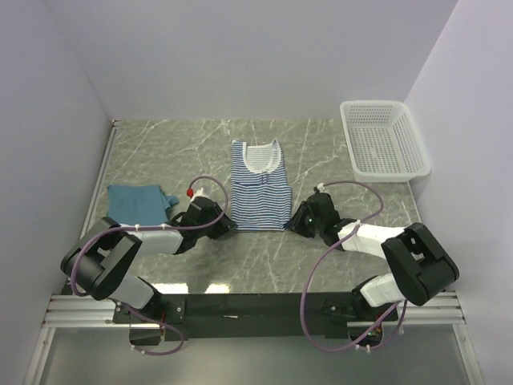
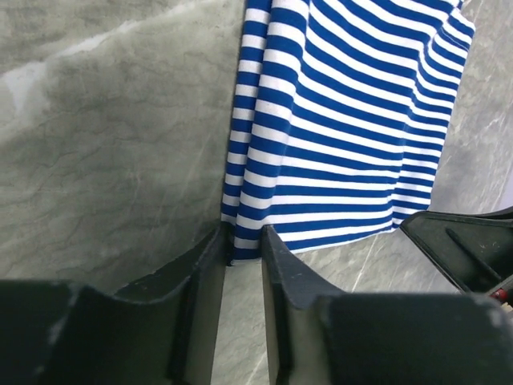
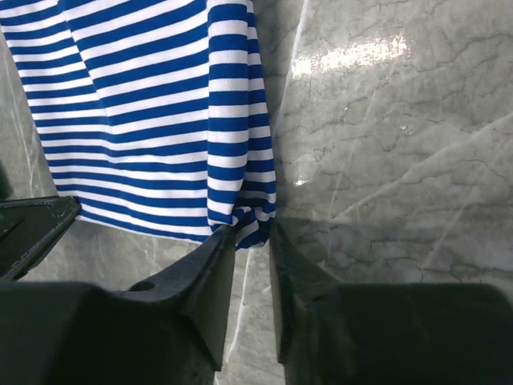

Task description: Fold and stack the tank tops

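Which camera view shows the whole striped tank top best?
The top external view: the striped tank top lies flat there, seen from neckline to hem. Each wrist view shows only its lower part and both bottom corners.

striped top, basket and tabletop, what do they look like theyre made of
Striped top: soft knit fabric, probably cotton jersey, matte; it lies limp with gentle folds.
Basket: white moulded plastic, judging by its stiff rim and regular mesh of holes.
Tabletop: grey-green marble pattern with pale veins, smooth and shiny where glare shows; real stone or printed laminate cannot be told.
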Tool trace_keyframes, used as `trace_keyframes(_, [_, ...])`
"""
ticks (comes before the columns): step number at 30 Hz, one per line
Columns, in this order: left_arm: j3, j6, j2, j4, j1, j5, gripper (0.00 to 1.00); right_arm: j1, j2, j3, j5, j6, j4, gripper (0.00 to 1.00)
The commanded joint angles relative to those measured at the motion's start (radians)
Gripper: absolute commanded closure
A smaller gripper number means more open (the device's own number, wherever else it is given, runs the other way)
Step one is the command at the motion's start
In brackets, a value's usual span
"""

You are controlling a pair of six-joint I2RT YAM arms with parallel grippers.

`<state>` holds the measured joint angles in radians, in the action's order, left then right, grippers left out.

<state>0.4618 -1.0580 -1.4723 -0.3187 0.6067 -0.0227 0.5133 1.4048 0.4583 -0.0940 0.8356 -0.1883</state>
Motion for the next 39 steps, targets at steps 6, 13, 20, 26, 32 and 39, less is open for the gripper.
trace_keyframes(6, [-0.026, 0.041, 0.026, 0.101, 0.036, 0.017, 0.96, 0.022, -0.032, -0.035, 0.079, -0.012, 0.108, 1.0])
trace_keyframes(13, [-0.086, 0.003, 0.234, 0.231, 0.129, 0.056, 0.99, 0.108, -0.352, -0.162, 0.138, 0.019, 0.223, 1.0])
trace_keyframes(20, [-0.164, -0.154, 0.605, 0.498, 0.333, 0.135, 0.99, 0.359, -0.8, -0.234, 0.25, 0.194, 0.537, 1.0])
trace_keyframes(26, [-0.069, -0.163, 0.78, 0.648, 0.396, 0.211, 0.99, 0.396, -0.94, -0.085, 0.292, 0.172, 0.691, 1.0])
trace_keyframes(32, [0.096, -0.09, 0.719, 0.713, 0.387, 0.297, 0.99, 0.387, -0.784, 0.106, 0.359, 0.057, 0.722, 1.0])
trace_keyframes(39, [0.213, 0.05, 0.546, 0.595, 0.179, 0.155, 0.99, 0.164, -0.529, 0.247, 0.19, -0.095, 0.598, 1.0])
